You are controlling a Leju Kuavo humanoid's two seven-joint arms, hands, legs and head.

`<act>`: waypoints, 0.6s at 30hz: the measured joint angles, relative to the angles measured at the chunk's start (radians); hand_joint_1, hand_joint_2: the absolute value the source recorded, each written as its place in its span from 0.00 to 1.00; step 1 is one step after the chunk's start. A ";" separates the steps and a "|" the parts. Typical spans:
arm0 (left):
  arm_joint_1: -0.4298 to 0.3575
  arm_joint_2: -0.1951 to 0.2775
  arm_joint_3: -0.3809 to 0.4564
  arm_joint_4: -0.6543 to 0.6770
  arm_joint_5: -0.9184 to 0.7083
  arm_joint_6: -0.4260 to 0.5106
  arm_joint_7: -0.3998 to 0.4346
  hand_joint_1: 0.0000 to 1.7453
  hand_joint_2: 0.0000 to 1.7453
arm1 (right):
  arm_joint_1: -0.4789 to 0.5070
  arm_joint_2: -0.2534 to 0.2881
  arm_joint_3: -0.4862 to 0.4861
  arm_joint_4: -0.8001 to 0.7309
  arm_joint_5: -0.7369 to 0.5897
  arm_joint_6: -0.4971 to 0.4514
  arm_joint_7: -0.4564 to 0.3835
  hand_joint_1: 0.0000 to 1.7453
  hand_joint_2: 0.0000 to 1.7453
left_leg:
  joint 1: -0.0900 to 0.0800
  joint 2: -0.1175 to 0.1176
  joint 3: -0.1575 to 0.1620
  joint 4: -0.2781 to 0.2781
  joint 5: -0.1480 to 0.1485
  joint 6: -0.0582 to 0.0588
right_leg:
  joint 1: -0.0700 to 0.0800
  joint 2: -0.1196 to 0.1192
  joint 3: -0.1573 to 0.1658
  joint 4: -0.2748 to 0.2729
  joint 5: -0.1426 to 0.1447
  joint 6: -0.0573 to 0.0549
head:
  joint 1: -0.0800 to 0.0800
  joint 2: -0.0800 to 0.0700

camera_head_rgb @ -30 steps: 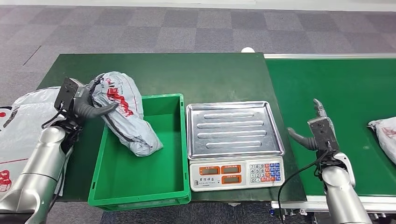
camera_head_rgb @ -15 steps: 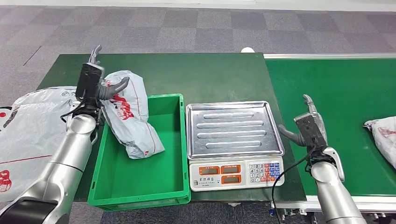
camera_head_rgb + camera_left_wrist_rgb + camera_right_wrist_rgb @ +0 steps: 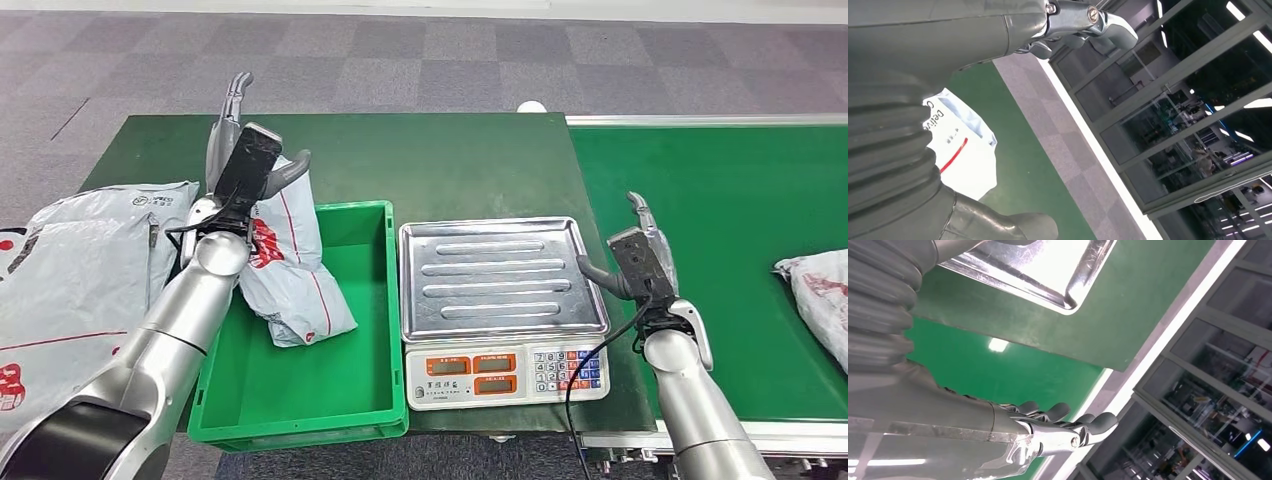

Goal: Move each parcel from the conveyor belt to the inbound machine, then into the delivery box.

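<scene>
Next parcel (image 3: 815, 300) on belt (image 3: 720, 180), off to the right of the right hand (image 3: 640, 255).
Right hand spread, holding nothing, nearer by far; left hand (image 3: 245, 160) spread, empty, above bagged parcel (image 3: 290, 270) leaning in green box (image 3: 300, 400).

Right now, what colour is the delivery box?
Green delivery box, clearest in the head view.

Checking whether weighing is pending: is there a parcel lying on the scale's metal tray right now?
No. The scale's metal tray is bare, while the grey parcel leans into the green box.
</scene>
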 joint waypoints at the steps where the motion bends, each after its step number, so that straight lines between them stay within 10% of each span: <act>1: 0.000 -0.001 -0.001 0.002 0.000 0.000 0.000 0.00 1.00 | 0.000 0.000 0.000 0.002 0.000 0.000 0.000 0.00 1.00 | 0.000 0.000 0.000 0.000 0.000 0.000 | 0.000 0.000 0.000 0.000 0.000 0.000 | 0.000 0.000; 16: -0.014 -0.051 -0.040 0.023 -0.115 0.084 -0.043 0.00 1.00 | -0.021 0.011 0.018 0.046 -0.006 -0.013 -0.014 0.00 1.00 | 0.000 -0.002 0.000 0.000 0.000 0.000 | 0.000 -0.002 0.001 0.000 0.000 0.000 | 0.000 0.000; 18: -0.001 -0.077 -0.050 0.011 -0.025 -0.036 -0.047 0.00 1.00 | -0.012 0.012 0.022 0.047 -0.003 -0.012 -0.014 0.00 1.00 | -0.001 -0.002 0.000 0.000 0.000 0.001 | -0.001 -0.002 0.001 0.000 0.000 0.000 | 0.000 0.000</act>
